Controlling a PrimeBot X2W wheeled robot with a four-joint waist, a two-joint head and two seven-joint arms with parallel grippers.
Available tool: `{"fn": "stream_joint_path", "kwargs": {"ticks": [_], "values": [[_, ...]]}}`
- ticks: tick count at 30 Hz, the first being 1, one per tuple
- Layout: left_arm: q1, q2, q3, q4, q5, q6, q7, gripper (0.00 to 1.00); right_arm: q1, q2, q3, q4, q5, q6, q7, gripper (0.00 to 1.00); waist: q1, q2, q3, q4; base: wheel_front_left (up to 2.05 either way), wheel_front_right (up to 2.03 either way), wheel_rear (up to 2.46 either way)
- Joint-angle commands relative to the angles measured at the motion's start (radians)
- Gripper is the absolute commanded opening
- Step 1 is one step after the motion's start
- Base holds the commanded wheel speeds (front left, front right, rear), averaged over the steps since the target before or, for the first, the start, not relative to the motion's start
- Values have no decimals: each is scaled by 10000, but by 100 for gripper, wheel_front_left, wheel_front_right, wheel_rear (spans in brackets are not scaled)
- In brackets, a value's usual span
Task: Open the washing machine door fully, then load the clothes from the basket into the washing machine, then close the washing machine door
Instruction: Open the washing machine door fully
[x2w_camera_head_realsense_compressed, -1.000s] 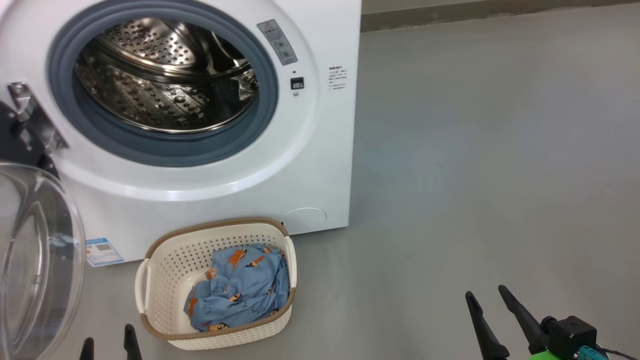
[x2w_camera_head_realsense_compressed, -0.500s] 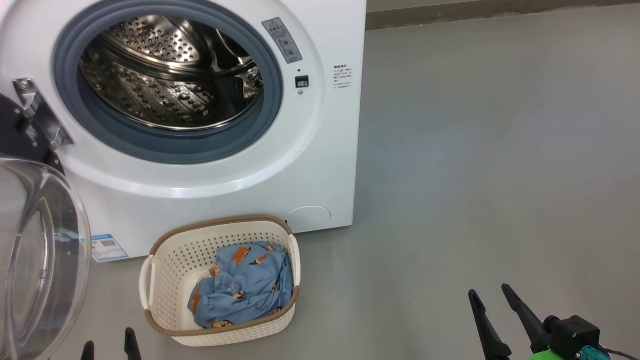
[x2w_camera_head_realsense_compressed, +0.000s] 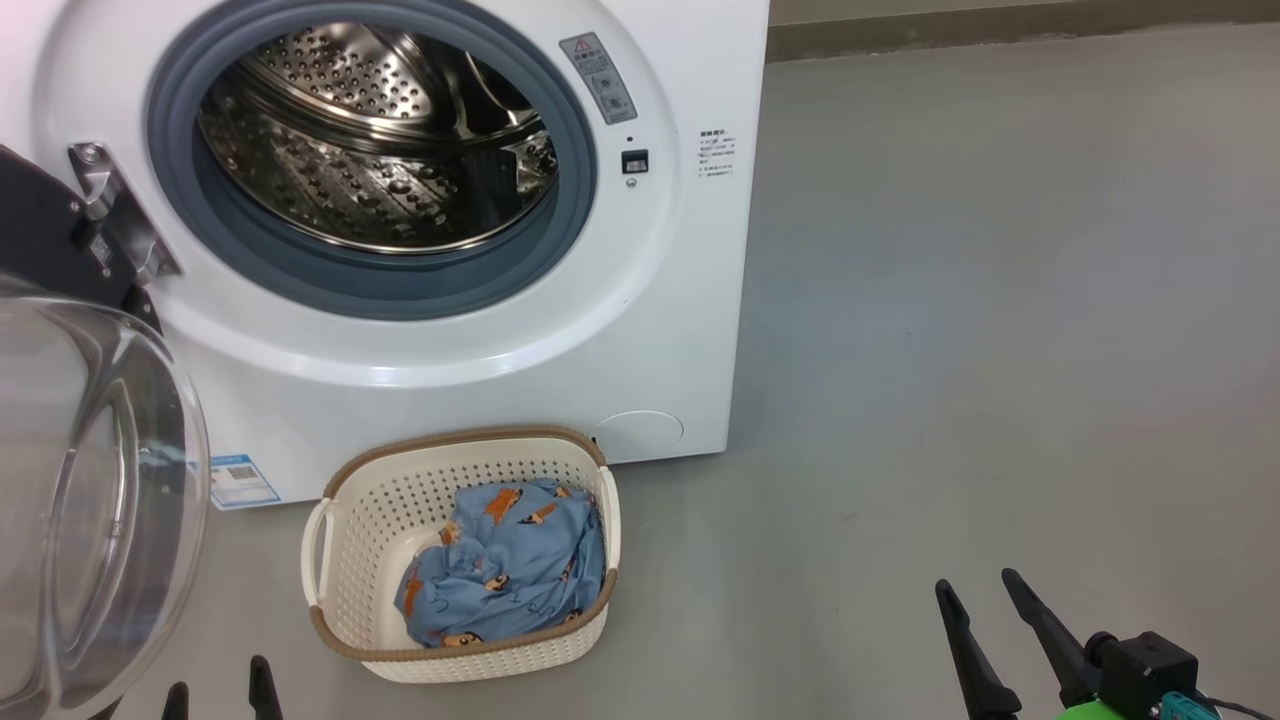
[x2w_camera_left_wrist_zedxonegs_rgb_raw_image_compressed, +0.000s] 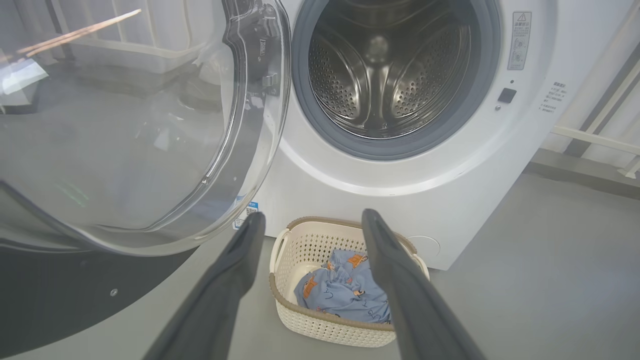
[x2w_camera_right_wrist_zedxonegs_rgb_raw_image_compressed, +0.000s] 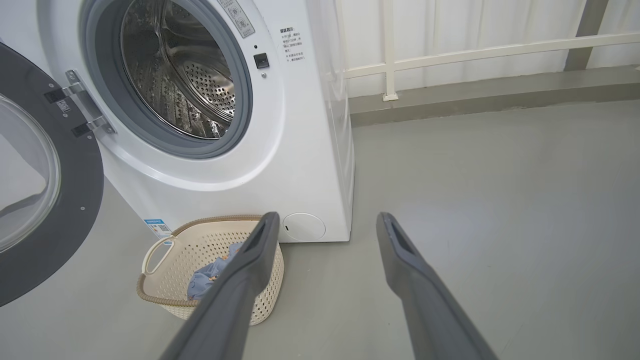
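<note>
The washing machine (x2w_camera_head_realsense_compressed: 650, 330) stands open, its steel drum (x2w_camera_head_realsense_compressed: 380, 140) empty. The washing machine door (x2w_camera_head_realsense_compressed: 90, 500) hangs swung out at the left, glass bowl towards me. On the floor in front sits the basket (x2w_camera_head_realsense_compressed: 345, 520), holding the crumpled blue clothes (x2w_camera_head_realsense_compressed: 510, 570). My left gripper (x2w_camera_head_realsense_compressed: 218, 685) is open at the lower left, short of the basket and beside the door. My right gripper (x2w_camera_head_realsense_compressed: 975, 582) is open over bare floor, well right of the basket. The left wrist view has the open fingers (x2w_camera_left_wrist_zedxonegs_rgb_raw_image_compressed: 312, 215) framing the basket (x2w_camera_left_wrist_zedxonegs_rgb_raw_image_compressed: 300, 250) and clothes (x2w_camera_left_wrist_zedxonegs_rgb_raw_image_compressed: 340, 295).
Grey floor (x2w_camera_head_realsense_compressed: 1000, 300) spreads wide to the right of the machine. A low wall ledge (x2w_camera_right_wrist_zedxonegs_rgb_raw_image_compressed: 475, 95) with white railing runs behind it. The open door (x2w_camera_right_wrist_zedxonegs_rgb_raw_image_compressed: 75, 210) takes up the space left of the basket (x2w_camera_right_wrist_zedxonegs_rgb_raw_image_compressed: 150, 297).
The whole head picture has slid rightward, so the camera has moved. Both grippers keep their places in it and stay open. Basket and clothes lie as before.
</note>
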Motion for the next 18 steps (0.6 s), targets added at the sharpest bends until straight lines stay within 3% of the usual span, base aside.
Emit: {"fn": "stream_joint_path", "kwargs": {"ticks": [1, 18], "values": [[-249, 28, 347, -228, 71, 110, -76, 100, -206, -77, 265, -208, -20, 17, -120, 100, 1, 0, -8, 24, 0, 0, 0], [-255, 28, 402, -270, 69, 121, -76, 100, -223, -101, 320, -183, 29, 17, -120, 100, 1, 0, 29, 70, 0, 0, 0]]}}
